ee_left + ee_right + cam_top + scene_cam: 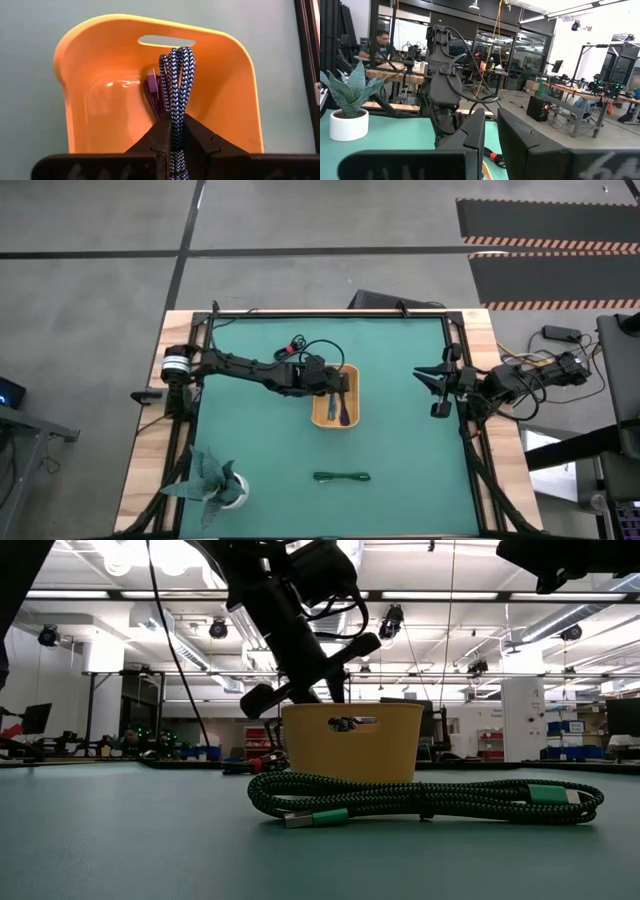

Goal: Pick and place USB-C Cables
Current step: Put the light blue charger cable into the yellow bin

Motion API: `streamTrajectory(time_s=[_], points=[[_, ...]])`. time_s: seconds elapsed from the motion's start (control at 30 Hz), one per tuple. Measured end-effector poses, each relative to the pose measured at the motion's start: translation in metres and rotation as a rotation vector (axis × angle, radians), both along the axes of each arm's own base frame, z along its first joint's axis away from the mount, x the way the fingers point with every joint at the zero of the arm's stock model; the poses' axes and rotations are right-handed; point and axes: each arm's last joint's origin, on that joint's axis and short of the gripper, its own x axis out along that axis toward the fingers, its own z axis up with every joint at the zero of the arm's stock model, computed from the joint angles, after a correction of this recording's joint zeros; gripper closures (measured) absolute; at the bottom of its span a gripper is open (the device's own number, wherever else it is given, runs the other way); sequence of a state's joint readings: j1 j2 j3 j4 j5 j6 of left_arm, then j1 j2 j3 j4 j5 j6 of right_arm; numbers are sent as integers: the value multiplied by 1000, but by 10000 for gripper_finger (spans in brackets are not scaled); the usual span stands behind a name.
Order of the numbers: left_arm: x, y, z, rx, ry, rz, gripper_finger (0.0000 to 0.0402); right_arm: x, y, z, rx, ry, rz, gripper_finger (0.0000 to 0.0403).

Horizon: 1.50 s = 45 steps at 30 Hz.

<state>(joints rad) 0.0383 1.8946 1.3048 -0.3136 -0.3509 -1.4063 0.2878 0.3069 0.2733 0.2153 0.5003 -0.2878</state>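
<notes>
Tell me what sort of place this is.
Most likely a robotics lab or workshop: workbenches with equipment fill the room behind the green table, a person sits at one, and hazard-striped mats mark the concrete floor.

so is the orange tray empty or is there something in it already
Not empty. A purple cable already lies inside the orange tray, and the left claw holds a light blue cable pinched over it.

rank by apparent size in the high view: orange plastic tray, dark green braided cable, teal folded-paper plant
1. Teal folded-paper plant in its white pot
2. Orange plastic tray, partly hidden by the left gripper
3. Dark green braided cable
</notes>
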Motion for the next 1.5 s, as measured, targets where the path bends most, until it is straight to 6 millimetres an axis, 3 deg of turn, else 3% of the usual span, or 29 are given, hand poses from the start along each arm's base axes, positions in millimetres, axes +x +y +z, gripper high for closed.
streamTrajectory(time_s=[0.2, 1.5], points=[[2, 1, -8, -1, 19, 2, 386, 0, 0, 0, 0, 0, 0, 360], [3, 4, -9, 4, 9, 13, 386, 0, 0, 0, 0, 1, 0, 360]])
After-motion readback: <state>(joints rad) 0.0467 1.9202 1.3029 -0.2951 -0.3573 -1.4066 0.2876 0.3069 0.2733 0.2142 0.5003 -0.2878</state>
